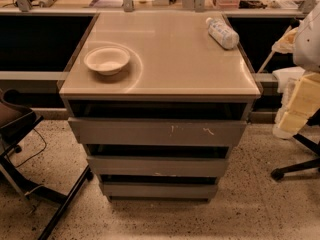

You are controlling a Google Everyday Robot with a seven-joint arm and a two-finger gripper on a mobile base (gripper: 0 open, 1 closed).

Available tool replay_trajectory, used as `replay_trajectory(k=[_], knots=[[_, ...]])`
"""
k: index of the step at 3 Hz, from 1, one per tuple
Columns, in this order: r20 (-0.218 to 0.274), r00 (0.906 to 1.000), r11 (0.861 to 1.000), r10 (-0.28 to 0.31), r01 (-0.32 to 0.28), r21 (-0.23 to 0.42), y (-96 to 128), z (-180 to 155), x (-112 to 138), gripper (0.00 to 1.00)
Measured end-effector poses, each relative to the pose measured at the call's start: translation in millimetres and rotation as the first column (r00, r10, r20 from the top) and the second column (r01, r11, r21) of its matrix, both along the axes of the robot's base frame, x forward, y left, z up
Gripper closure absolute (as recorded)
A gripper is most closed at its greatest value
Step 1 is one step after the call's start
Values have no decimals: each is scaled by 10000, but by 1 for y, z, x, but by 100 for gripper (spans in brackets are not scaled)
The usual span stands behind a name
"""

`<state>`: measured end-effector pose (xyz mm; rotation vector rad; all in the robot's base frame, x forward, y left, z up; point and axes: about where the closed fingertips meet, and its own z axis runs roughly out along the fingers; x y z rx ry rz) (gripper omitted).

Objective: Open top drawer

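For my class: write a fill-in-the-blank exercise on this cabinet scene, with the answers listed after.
The white bowl sits on the ____ half of the cabinet top.
The plastic bottle lies on its ____ near the back right corner.
The top drawer is ____ than the two lower drawers.
The gripper hangs at the picture's ____ edge, apart from the top drawer.
Answers: left, side, wider, right.

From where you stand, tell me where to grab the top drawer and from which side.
Probably hook the upper edge of the top drawer from the front: flat, handleless, dark gap above. The gripper hangs right of the cabinet.
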<state>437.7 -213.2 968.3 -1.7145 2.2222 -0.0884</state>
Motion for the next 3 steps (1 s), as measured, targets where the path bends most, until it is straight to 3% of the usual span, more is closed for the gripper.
replay_trajectory(k=[1,2,3], knots=[[-324,9994,9981,74,-54,618,10,-41,1,0],[-652,9967,9931,488,-415,1094,38,-92,11,0],[-850,9951,9839,500,-345,1756,60,-131,39,0]])
